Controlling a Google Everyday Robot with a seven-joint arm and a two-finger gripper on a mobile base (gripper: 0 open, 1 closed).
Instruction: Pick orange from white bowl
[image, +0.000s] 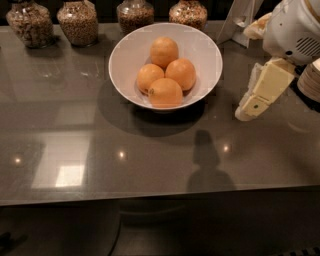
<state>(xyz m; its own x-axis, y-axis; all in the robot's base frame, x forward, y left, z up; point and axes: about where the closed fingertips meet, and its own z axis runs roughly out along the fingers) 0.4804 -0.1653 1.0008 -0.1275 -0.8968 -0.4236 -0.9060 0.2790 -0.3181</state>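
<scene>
The white bowl (125, 60) stands at the back middle of the dark table. Four oranges lie in it: one at the back (164, 51), one on the right (181, 73), one on the left (149, 77) and one at the front (165, 93), which seems to have a small dark dot on its left side. My gripper (252, 106) hangs at the right, cream-coloured and pointing down and left. It is well above the table, right of the bowl and apart from it. It holds nothing that I can see.
Four glass jars of grain stand along the back edge, among them one at the far left (30, 22) and one behind the bowl (187, 12). A white stand (239, 20) leans at the back right. The white arm housing (295, 30) fills the top right corner.
</scene>
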